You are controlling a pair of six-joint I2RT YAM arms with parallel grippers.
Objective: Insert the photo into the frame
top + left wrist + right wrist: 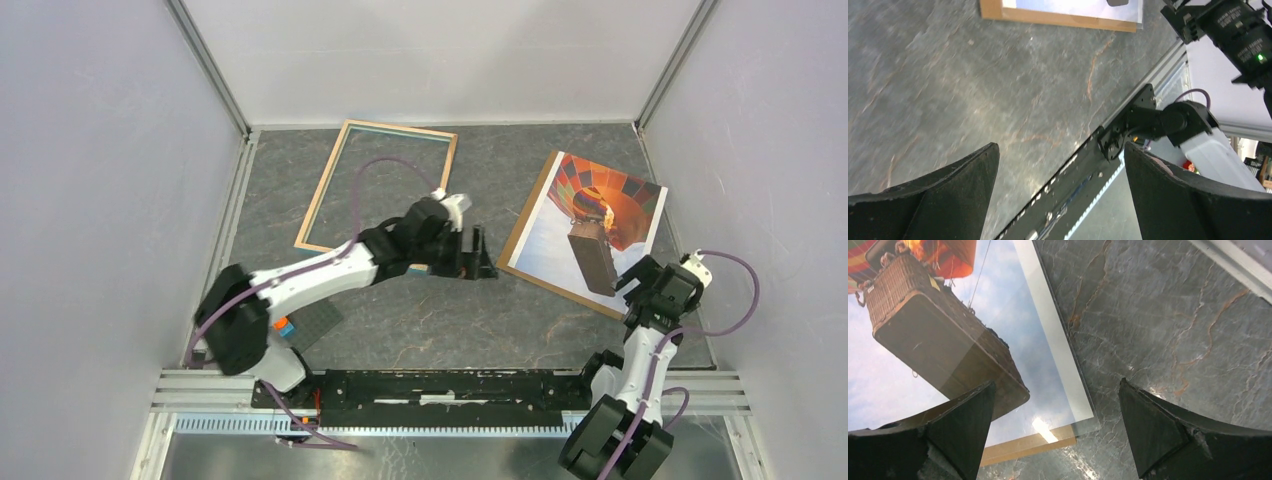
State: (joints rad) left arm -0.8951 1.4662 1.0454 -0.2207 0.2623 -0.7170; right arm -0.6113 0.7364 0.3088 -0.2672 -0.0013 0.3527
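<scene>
The left arm [310, 275] is white with black joints; a purple cable [385, 160] loops out at its 12 o'clock; the right arm [645, 355] looks the same, with its own purple loop [755, 285] at 3 o'clock; the right gripper [1056, 384] has thick black pointy fingers [958, 430].

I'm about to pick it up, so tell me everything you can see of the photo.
The photo is a rectangular glossy print with a white border: an orange-red multicoloured hot-air balloon and wicker basket against pale cloudy sky. It lies flat, face up, askew, right of the frame, on a brown cardboard board showing along its edges. A clear sheet seems to cover it. The open right pincer hovers over its near corner.
</scene>
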